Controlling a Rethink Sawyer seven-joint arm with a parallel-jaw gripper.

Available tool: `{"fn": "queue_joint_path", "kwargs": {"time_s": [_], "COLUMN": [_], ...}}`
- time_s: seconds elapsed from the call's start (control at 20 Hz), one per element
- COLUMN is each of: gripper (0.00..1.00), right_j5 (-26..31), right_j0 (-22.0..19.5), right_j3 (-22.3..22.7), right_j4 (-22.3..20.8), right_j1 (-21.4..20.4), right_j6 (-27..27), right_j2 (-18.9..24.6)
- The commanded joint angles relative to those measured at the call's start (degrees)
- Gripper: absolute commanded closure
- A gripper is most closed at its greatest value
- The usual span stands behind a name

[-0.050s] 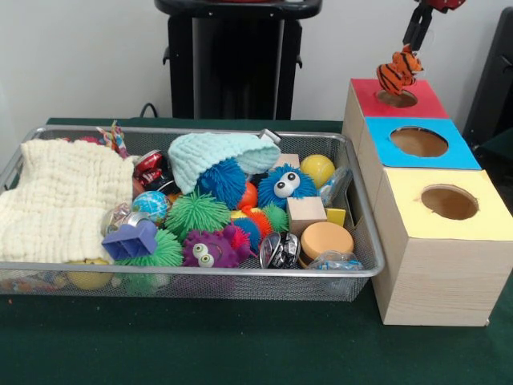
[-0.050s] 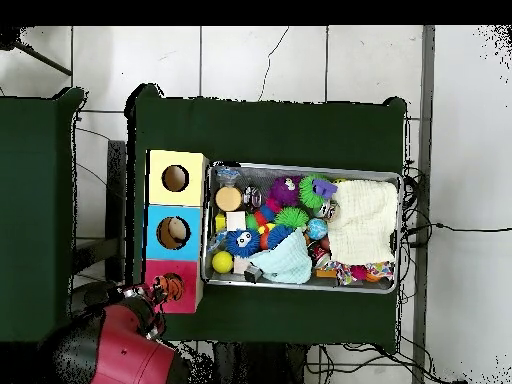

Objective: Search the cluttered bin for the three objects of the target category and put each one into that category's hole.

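Note:
An orange and black striped tiger toy (image 1: 398,70) hangs just above the round hole (image 1: 397,99) in the red-topped box (image 1: 429,103). My gripper (image 1: 409,51) comes down from the top right and is shut on the toy's upper end. In the overhead view the tiger toy (image 2: 172,288) sits over the red box (image 2: 185,297), with the gripper (image 2: 160,291) beside it. The wire bin (image 1: 200,273) holds a blue fuzzy ball with eyes (image 1: 284,186), a purple fuzzy creature (image 1: 210,249), a green spiky ball (image 1: 196,212) and more toys.
A blue-topped box (image 1: 465,156) and a yellow-topped box (image 1: 490,220), each with a hole, stand in a row with the red one, right of the bin. In the bin lie a cream cloth (image 1: 56,196), a mint cloth, a wooden cube (image 1: 306,213) and a yellow ball (image 1: 317,168).

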Motion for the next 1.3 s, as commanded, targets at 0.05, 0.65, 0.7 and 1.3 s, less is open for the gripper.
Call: {"fn": "queue_joint_path", "kwargs": {"time_s": [0.05, 0.65, 0.7, 1.3], "gripper": [1.0, 1.0, 1.0, 1.0], "right_j5": [-3.0, -3.7, -3.8, -3.4], "right_j0": [-1.1, -1.0, -1.1, -1.4], "right_j3": [0.6, 1.1, 1.2, 0.9], "right_j4": [0.2, 0.6, 0.7, 0.9], "right_j1": [2.2, 1.9, 1.7, 1.9], "right_j6": [11.7, 11.6, 11.5, 11.7], "right_j2": [5.7, 5.9, 6.0, 6.0]}}
